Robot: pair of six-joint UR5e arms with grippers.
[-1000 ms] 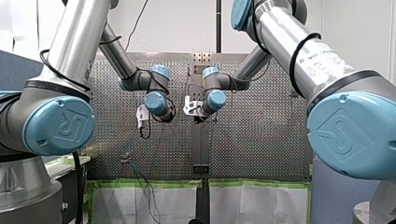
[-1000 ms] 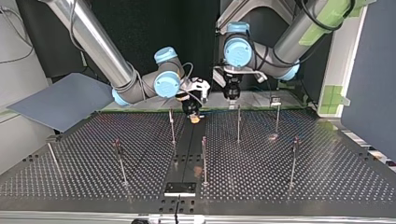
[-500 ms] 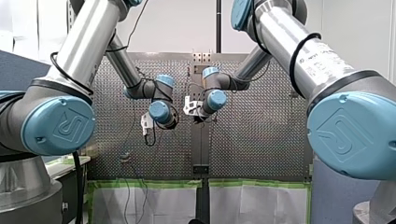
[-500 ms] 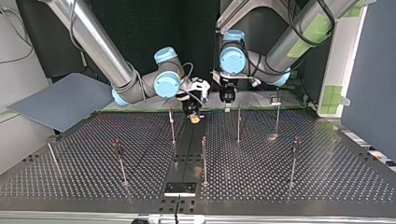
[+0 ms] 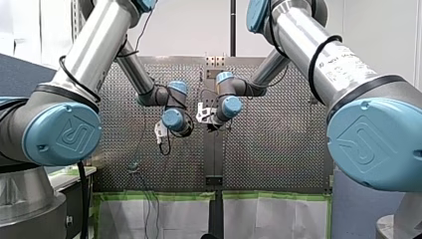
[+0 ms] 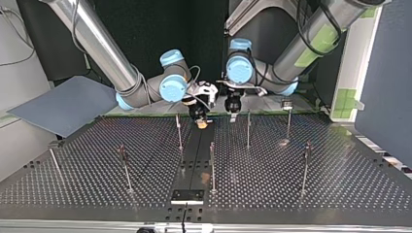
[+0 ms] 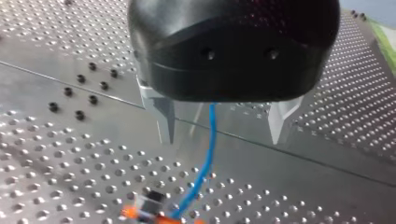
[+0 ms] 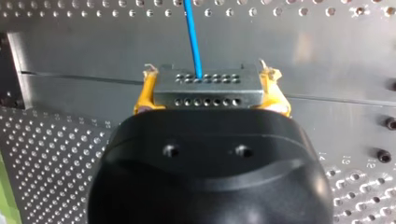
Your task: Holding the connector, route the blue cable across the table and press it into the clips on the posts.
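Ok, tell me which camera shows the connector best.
The right wrist view: the connector fills the middle, clamped in my right gripper, with the blue cable leaving it. The left wrist view shows it small and blurred ahead of my left gripper; the top view, only a speck; the front view, nothing clear.

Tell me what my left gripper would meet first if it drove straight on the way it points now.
Most likely the table. In the left wrist view the left gripper points down at it, open, with the blue cable running between the fingers, apart from both. Depth is unclear.
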